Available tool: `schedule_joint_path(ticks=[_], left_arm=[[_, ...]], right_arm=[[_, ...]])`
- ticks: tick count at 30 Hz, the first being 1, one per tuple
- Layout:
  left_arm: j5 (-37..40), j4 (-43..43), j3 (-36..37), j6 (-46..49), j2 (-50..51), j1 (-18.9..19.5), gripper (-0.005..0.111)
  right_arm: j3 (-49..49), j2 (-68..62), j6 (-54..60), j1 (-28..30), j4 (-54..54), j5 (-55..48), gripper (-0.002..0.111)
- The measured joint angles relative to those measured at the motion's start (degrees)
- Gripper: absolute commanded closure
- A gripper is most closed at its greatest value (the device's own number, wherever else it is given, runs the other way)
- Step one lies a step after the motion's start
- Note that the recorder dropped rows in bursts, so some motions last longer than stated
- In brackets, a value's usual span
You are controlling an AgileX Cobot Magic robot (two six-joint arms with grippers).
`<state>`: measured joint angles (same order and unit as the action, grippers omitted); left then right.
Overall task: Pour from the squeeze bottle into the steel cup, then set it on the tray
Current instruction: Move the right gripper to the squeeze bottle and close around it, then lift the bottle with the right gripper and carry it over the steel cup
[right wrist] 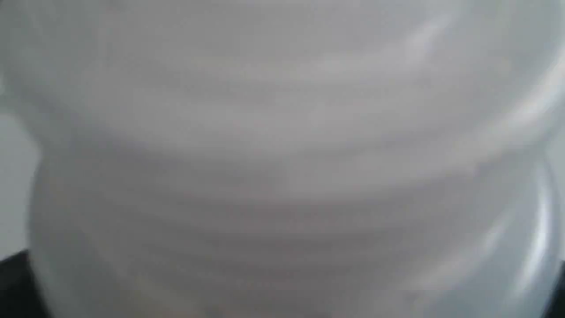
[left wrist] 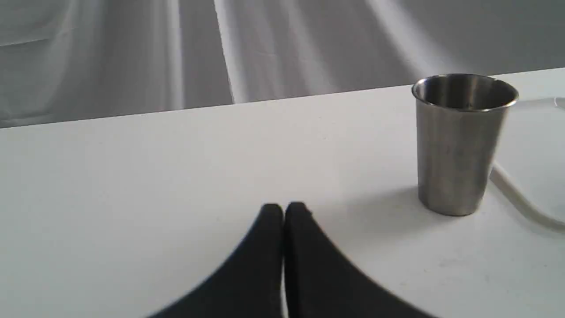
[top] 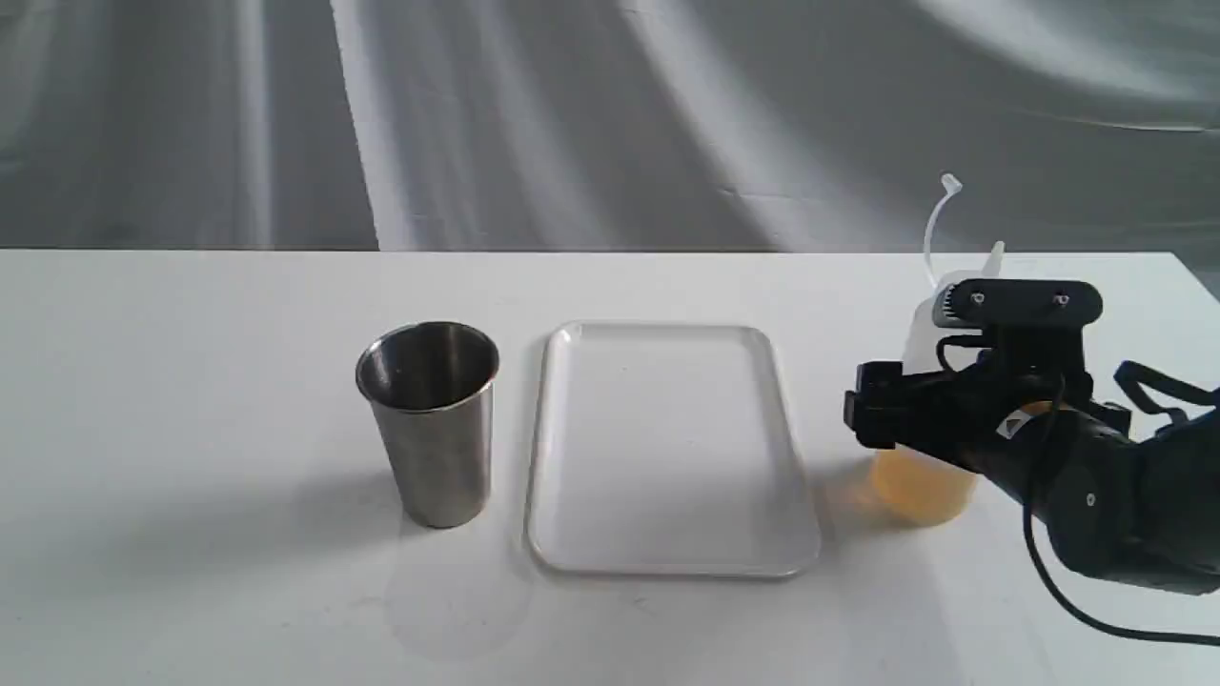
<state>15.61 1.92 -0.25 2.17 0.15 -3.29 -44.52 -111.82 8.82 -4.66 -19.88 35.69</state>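
Observation:
The squeeze bottle (top: 923,488) stands at the right of the table with amber liquid in its lower part, its cap strap curling up above the nozzle. My right gripper (top: 905,405) is closing on it around the middle, one dark finger on each side. In the right wrist view the blurred whitish bottle (right wrist: 282,154) fills the picture, and a finger (right wrist: 13,282) shows only at a corner. The steel cup (top: 429,429) stands upright left of the white tray (top: 667,448). My left gripper (left wrist: 284,208) is shut on nothing, well above the table, apart from the cup (left wrist: 459,150).
The tray lies flat between cup and bottle, with its rim (left wrist: 521,198) just behind the cup in the left wrist view. A grey cloth backdrop hangs behind the table's far edge. The left arm is outside the exterior view.

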Motion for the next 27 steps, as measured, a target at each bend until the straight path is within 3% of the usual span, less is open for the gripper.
schedule_joint_path(ticks=[6, 11, 16, 27], left_arm=[[0.0, 0.0, 0.0, 0.0, 0.0, 0.0, 0.107], [0.0, 0.0, 0.0, 0.0, 0.0, 0.0, 0.107], [0.0, 0.0, 0.0, 0.0, 0.0, 0.0, 0.107], [0.0, 0.0, 0.0, 0.0, 0.0, 0.0, 0.107]], right_arm=[[0.0, 0.0, 0.0, 0.0, 0.2, 0.0, 0.067], [0.0, 0.0, 0.0, 0.0, 0.5, 0.0, 0.085], [0.0, 1.6, 0.0, 0.0, 0.7, -1.8, 0.094], [0.0, 15.9, 0.5, 0.0, 1.8, -14.9, 0.094]])
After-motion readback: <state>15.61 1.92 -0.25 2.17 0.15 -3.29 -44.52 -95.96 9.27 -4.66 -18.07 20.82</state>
